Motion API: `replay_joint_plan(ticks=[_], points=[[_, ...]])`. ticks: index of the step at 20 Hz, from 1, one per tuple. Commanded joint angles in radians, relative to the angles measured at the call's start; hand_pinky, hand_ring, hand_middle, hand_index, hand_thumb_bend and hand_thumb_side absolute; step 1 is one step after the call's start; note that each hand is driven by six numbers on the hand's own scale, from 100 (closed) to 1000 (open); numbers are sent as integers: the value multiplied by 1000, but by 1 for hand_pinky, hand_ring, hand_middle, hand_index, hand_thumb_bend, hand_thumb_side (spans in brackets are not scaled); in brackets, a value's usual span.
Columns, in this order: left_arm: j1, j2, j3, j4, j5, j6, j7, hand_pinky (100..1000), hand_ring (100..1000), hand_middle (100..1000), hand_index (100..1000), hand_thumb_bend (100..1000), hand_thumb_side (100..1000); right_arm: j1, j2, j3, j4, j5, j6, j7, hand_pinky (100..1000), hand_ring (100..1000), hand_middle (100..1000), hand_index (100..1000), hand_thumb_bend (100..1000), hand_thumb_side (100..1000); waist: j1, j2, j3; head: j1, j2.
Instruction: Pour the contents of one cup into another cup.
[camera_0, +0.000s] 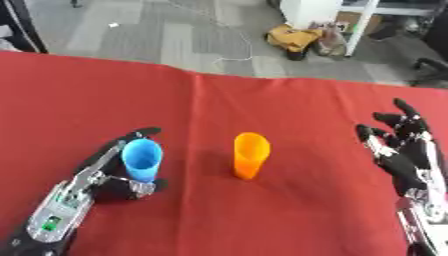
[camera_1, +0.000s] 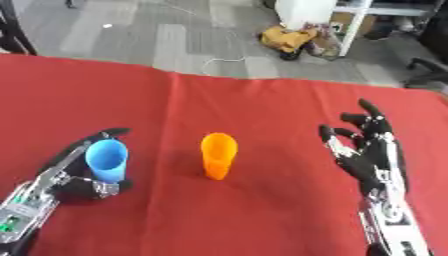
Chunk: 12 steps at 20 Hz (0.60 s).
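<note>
Lower left, the left hand (camera_0: 92, 182) curls around the blue cup (camera_0: 142, 160), likely light, stiff plastic, best held mid-wall; the right hand (camera_1: 367, 152) spreads its fingers, and the orange cup (camera_0: 250, 155) waits at centre.

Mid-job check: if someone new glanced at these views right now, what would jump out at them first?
Two bright cups on the red tablecloth: a blue cup at the left and an orange cup standing alone in the middle, both upright. The left robot hand is wrapped around the blue cup. The right robot hand hangs open at the right, fingers spread, touching neither cup.
</note>
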Motion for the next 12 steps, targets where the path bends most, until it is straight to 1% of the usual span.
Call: replay_joint_plan(ticks=[1,2,3,5,6,12], points=[[-2,-2,-5,0,-6,1,-13,489,438,444,907,462,100,-5,-15,-9,-21,8,-2,-3,679,817,583,895,525,100,3,-14,0,-1,1],[-2,-2,-5,0,-4,1,-15,454,406,413,893,426,100,-5,-15,-10,-21,8,-2,-4,679,817,583,895,525,100,3,-15,0,-2,1],[-2,-2,-4,0,-1,3,-16,437,390,397,888,403,100,-4,-15,-10,-21,8,-2,-5,679,817,583,895,525,100,3,-15,0,-2,0],[-2,-2,-3,-1,3,5,-17,433,386,392,887,396,100,-4,-15,-11,-21,8,-2,-5,679,817,583,895,525,100,3,-15,0,-2,0],[-2,-2,-2,-1,5,7,-15,388,345,352,871,241,100,-4,-15,-11,-21,8,-2,-6,679,817,583,896,523,100,2,-15,0,-2,0],[3,2,27,-28,38,21,44,350,315,320,852,182,100,-2,-15,-11,-15,11,0,-5,679,819,582,897,521,100,2,-16,4,-5,-1]])
